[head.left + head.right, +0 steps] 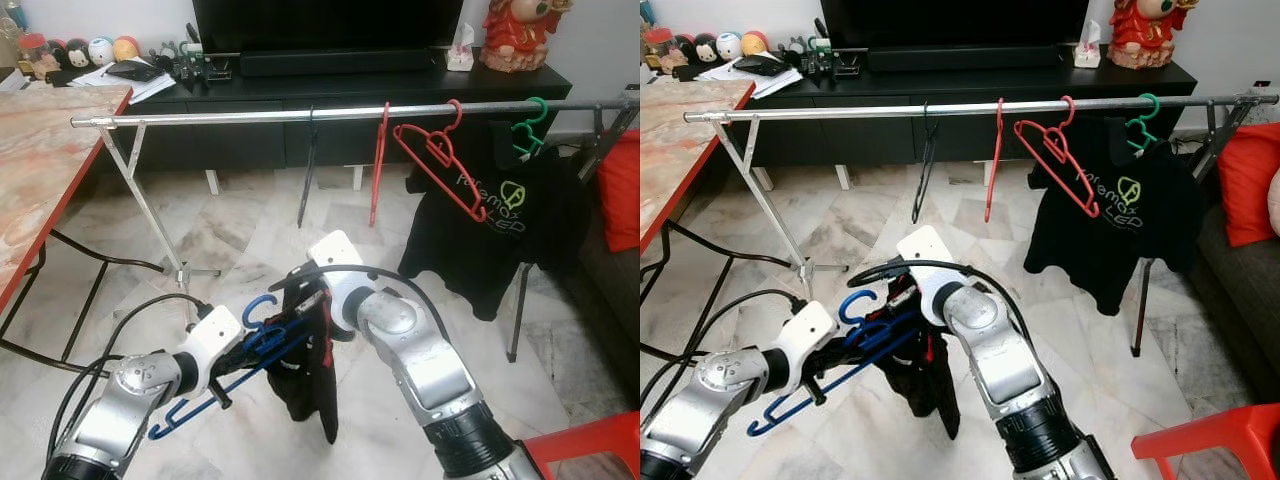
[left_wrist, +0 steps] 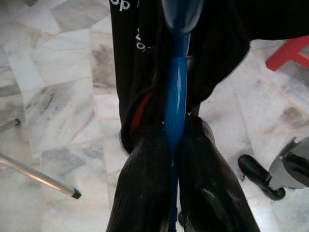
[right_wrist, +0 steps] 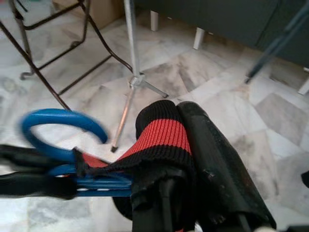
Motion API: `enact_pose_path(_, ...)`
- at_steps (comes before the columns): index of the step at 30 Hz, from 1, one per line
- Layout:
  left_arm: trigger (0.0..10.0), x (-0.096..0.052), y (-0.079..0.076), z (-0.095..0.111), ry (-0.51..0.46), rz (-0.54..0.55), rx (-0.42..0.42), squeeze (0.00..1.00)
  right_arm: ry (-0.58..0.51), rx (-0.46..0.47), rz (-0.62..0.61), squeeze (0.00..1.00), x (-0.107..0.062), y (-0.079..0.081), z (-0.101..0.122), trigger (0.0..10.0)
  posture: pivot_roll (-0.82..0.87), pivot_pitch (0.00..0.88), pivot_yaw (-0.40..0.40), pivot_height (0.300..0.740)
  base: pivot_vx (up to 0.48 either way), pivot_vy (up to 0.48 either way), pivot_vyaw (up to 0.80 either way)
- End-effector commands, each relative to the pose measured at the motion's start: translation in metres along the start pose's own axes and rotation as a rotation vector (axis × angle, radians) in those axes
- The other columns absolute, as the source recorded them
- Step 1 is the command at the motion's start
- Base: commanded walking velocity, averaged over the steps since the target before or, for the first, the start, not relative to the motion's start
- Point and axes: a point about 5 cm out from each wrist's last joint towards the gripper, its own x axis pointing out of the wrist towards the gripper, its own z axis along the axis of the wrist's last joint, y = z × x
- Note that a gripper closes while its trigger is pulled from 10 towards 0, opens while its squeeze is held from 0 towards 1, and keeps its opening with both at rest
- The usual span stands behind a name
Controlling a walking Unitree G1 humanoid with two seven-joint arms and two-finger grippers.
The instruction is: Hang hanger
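A blue plastic hanger [image 1: 262, 343] is held low in front of me, its hook [image 3: 58, 126] pointing up. My left gripper [image 2: 175, 145] is shut on the hanger's bar, pads [image 2: 145, 188] pressed on either side. A black garment [image 1: 310, 385] with a red-striped collar [image 3: 166, 133] drapes from the hanger. My right gripper [image 1: 312, 302] is shut on that collar, right beside the hook. Beyond, a silver rack rail [image 1: 300, 113] runs across at chest height.
On the rail hang a black hanger [image 1: 308, 170], two red hangers [image 1: 440, 165] and a green hanger carrying a black T-shirt [image 1: 500, 210]. A red-edged table [image 1: 40, 170] stands left, a TV cabinet [image 1: 350, 90] behind, a red stool [image 1: 590, 445] front right.
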Motion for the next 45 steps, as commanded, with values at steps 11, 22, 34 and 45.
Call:
enact_pose_path(11, 10.0, 0.011, 0.012, 0.016, -0.112, 0.160, -0.039, 0.00, -0.014, 0.035, 0.077, 0.00, -0.002, 0.026, 0.005, 10.0, -0.09, 0.086, 0.005, 0.740, 0.000, 0.000, 0.00)
enact_pose_path(22, 10.0, 0.009, 0.027, 0.037, -0.273, 0.284, -0.109, 0.00, 0.012, 0.135, 0.010, 0.00, -0.005, 0.020, -0.002, 10.0, -0.09, 0.115, 0.023, 0.740, 0.000, 0.000, 0.00)
enact_pose_path(34, 10.0, 0.009, 0.035, 0.052, -0.406, 0.381, -0.174, 0.00, 0.003, 0.209, 0.023, 0.00, -0.008, 0.025, -0.004, 10.0, -0.08, 0.109, 0.029, 0.740, 0.000, 0.000, 0.00)
enact_pose_path(45, 10.0, 0.006, 0.034, 0.068, -0.532, 0.330, -0.266, 0.00, 0.018, 0.219, 0.029, 0.57, -0.008, 0.028, -0.010, 10.0, -0.08, 0.108, 0.031, 0.740, 0.000, 0.000, 0.00)
